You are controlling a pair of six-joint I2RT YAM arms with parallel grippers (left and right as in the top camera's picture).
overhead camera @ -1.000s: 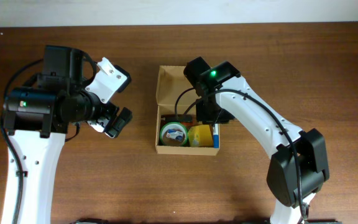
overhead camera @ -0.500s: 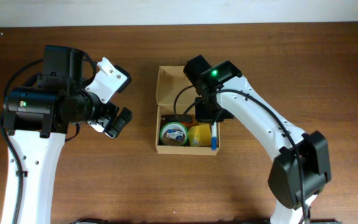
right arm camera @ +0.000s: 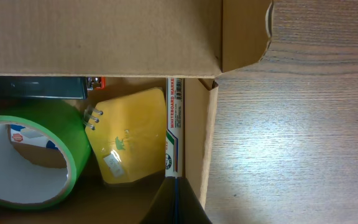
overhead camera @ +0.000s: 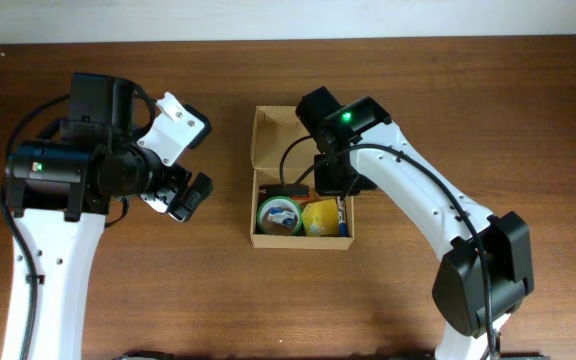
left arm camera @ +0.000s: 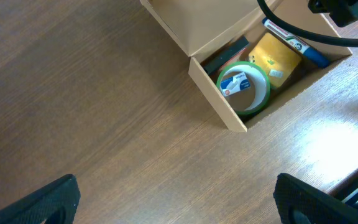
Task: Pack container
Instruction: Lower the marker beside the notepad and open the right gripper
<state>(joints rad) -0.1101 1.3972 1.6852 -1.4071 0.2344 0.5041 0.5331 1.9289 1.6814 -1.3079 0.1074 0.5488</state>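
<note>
The container (overhead camera: 301, 241) is an open tan cardboard box at the table's middle, its flap lid (overhead camera: 274, 135) standing at the back. It holds a green tape roll (overhead camera: 279, 214), a yellow pad (overhead camera: 320, 216), a dark item (overhead camera: 286, 188) and a whiteboard marker (overhead camera: 344, 215) along the right wall. My right gripper (right arm camera: 176, 199) is shut and empty above the marker's (right arm camera: 174, 124) blue end inside the box (right arm camera: 194, 124). My left gripper (left arm camera: 179, 199) is open and empty over bare table, left of the box (left arm camera: 219, 102).
The dark wood table (overhead camera: 168, 290) surrounds the box. The right arm (overhead camera: 408, 190) reaches over the box's back right corner. The left arm (overhead camera: 78, 170) hangs over the table's left side.
The marker has moved from sticking over the box's front right edge to lying inside along the right wall. The left arm has not moved.
</note>
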